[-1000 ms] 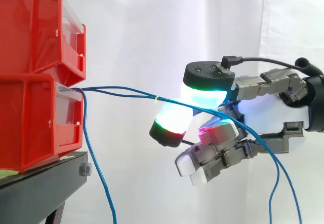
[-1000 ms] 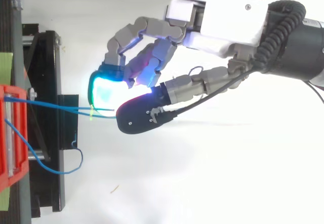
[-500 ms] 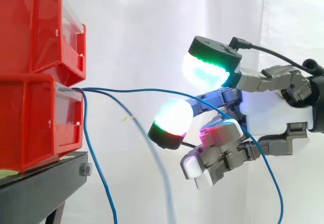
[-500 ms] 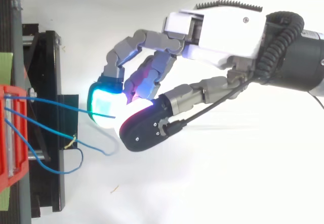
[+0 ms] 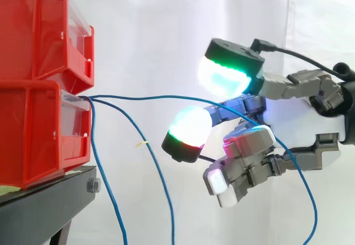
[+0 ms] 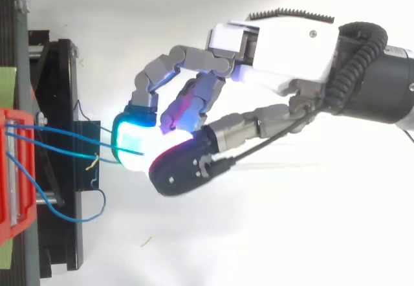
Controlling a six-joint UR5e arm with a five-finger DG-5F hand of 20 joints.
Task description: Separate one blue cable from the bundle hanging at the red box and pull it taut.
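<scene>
Blue cable [image 5: 161, 96] leaves the lower red box [image 5: 39, 134] in a shallow arc, passes between two glowing pads [image 5: 188, 131] and drops away past the hand [image 5: 297, 126]. Those two pads stand well apart and pinch nothing, while the other fingers curl underneath. The cable seems to lie across a finger, though I can't be sure it touches. Two more blue strands [image 5: 108, 189] hang slack beside the black stand [image 5: 44, 206], one carrying a small yellow tie [image 5: 142, 143].

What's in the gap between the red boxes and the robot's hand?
In the side view, blue cables: one reaches across to the hand, another droops, carrying a yellow tie.
</scene>
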